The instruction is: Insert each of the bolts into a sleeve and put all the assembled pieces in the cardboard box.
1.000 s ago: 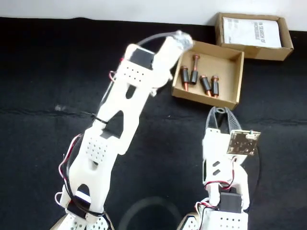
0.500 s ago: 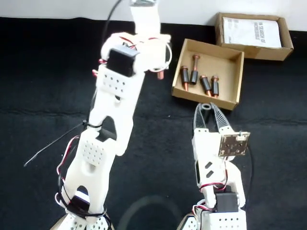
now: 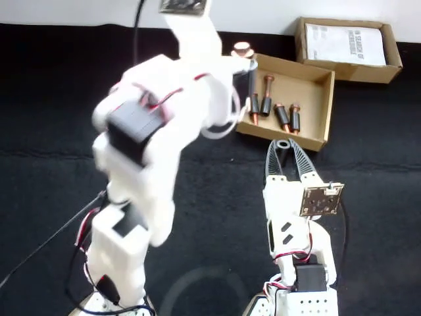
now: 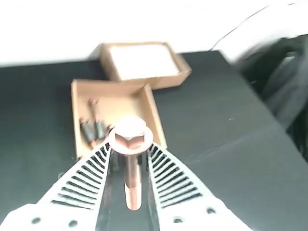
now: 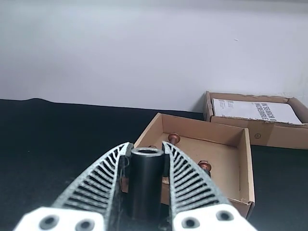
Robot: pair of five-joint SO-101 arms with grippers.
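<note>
**High view.** On the black cloth-covered bench [image 3: 46, 99] sits an open brown cardboard box [image 3: 309, 82]. Four assembled pieces [image 3: 281, 116], copper bolts in black sleeves, lie side by side on its floor. Just behind it is a second cardboard box [image 3: 391, 66] holding a printed white sheet [image 3: 345, 43]. The left arm is raised high, and its left hand [image 3: 247, 62] pinches a copper-coloured flange-headed bolt [image 3: 242, 49] head-up beside the first box's left wall. The right hand [image 3: 283, 147] is held above the bench, just in front of that box. Its ribbed fingers are closed around a black cylindrical sleeve [image 3: 283, 145], whose end shows between the tips.

**Left wrist view.** The left hand [image 4: 130, 144] is closed around the bolt [image 4: 130, 139]. The hex head stands above the fingertips and the shank hangs down between the ribbed fingers [image 4: 84, 185]. Beyond it lies the cardboard box [image 4: 156, 125] with the assembled pieces [image 4: 92, 129] inside, and the second box [image 4: 180, 72] is behind that.

**Right wrist view.** The right hand [image 5: 146, 150] grips the sleeve [image 5: 145, 185] upright, its open end facing up. The cardboard box [image 5: 243, 166] is just ahead, copper bolt heads [image 5: 174, 138] showing inside, and the second box [image 5: 269, 137] with its sheet [image 5: 252, 110] lies farther off.
</note>
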